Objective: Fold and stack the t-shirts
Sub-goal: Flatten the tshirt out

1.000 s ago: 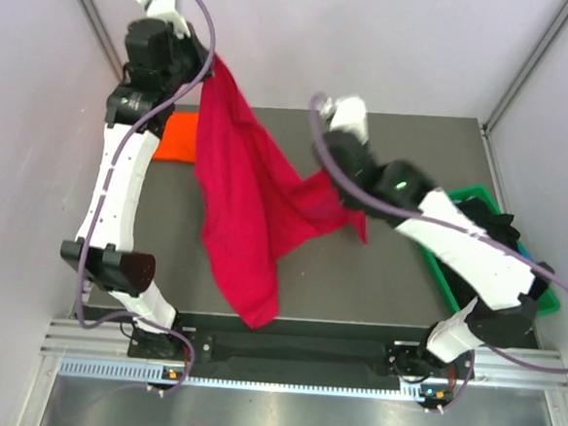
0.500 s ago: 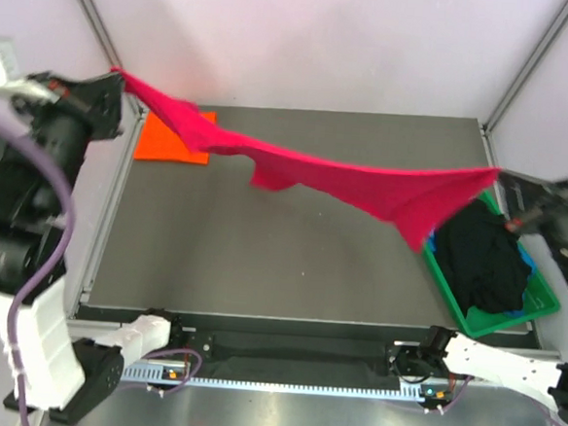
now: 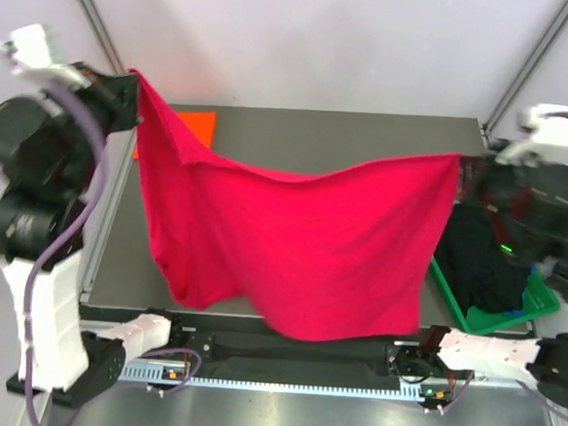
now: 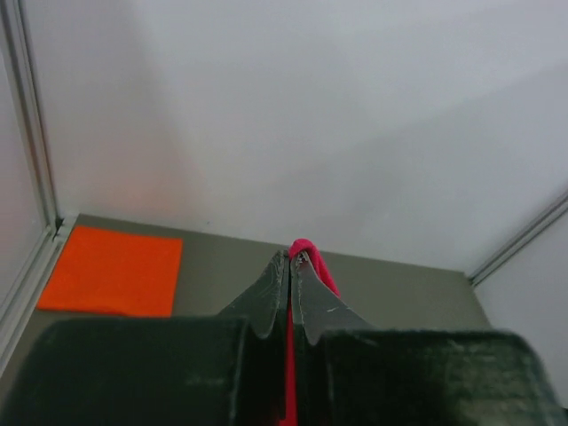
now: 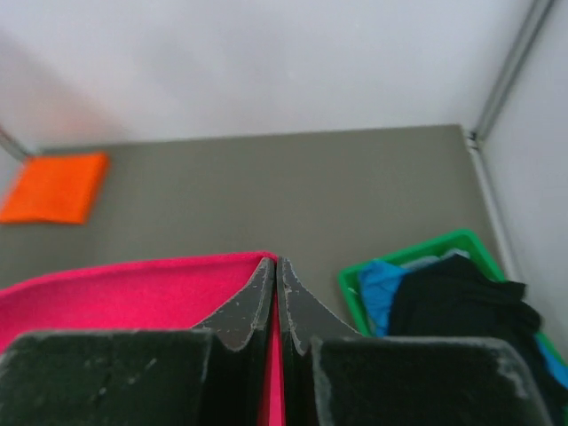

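**Table** [image 3: 318, 137]: grey and flat, carries the work.

**Red shirt** [image 3: 301, 243]: held in the air above the table, spread as a wide sheet between the two arms. Its top edge sags in the middle and the rest hangs toward the near edge of the table. Whether the lower edge touches the table cannot be told.

**Bin** [image 3: 547, 302]: green, at the right edge of the table. It holds a black shirt [image 3: 480, 261] in a heap, with a blue shirt [image 5: 377, 280] just beside it.

**Orange shirt** [image 4: 111, 271]: folded flat in the far left corner of the table, well apart from the bin.

**Left gripper** [image 4: 291, 257]: raised at the far left. Its jaws are clamped on one top corner of the red shirt, and cloth shows between them.

**Right gripper** [image 5: 275, 262]: raised at the right, above the bin. Its jaws are clamped on the other top corner.

**Handling, as judged:** the cloth looks light, soft and limp. It drapes, swings and holds no shape, and it should not slip much in a firm pinch. It is best taken at two corners, as here, so that it hangs flat for laying down. A thin pinch may pull free if the arms stretch it tight.

**Markings:** no brand, label or writing can be read on any shirt, the bin or the arms.
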Motion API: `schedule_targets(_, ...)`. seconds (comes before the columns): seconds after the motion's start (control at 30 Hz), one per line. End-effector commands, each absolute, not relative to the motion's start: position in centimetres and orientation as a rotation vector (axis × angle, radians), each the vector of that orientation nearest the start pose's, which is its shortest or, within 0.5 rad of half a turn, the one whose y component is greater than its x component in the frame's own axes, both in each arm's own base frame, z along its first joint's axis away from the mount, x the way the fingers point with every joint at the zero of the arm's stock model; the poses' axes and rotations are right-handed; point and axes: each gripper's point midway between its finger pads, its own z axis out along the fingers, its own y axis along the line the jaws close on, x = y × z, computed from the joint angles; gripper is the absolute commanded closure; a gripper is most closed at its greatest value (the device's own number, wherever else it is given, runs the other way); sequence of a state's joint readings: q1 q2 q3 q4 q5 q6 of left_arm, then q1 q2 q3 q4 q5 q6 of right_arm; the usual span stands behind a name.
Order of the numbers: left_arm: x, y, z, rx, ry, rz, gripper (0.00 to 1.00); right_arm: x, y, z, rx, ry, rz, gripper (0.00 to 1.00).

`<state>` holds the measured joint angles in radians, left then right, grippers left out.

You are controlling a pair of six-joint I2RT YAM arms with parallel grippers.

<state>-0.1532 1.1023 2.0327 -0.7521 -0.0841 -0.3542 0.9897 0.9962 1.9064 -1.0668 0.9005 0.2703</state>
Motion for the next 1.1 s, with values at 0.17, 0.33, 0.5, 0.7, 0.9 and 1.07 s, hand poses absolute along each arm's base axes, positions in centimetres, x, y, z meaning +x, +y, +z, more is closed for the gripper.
schedule_targets(0.17,37.3,-3.3,53.9,-0.188,1.49,-0.152,1.0,29.3,5.4,48.2,0.057,1.774,-0.123,1.0)
schedule_targets(0.33,44.7,0.2,52.1,-0.26,1.518,-0.033,1.0,36.2,6.8,48.7,0.052,1.787,-0.053,1.0)
schedule_targets(0.5,45.8,0.8,55.7,-0.247,1.434,-0.015,1.0,37.9,7.8,52.2,0.042,1.695,0.02,1.0)
schedule_targets(0.7,41.4,0.3,59.0,-0.236,1.333,-0.078,1.0,34.6,7.5,53.5,0.042,1.622,0.1,1.0)
schedule_targets(0.9,32.8,0.2,62.0,-0.252,1.207,-0.149,1.0,26.9,6.2,53.9,0.044,1.574,0.219,1.0)
schedule_targets(1.07,23.6,-0.5,65.6,-0.249,1.066,-0.269,1.0,19.8,4.7,54.7,0.03,1.486,0.302,1.0)
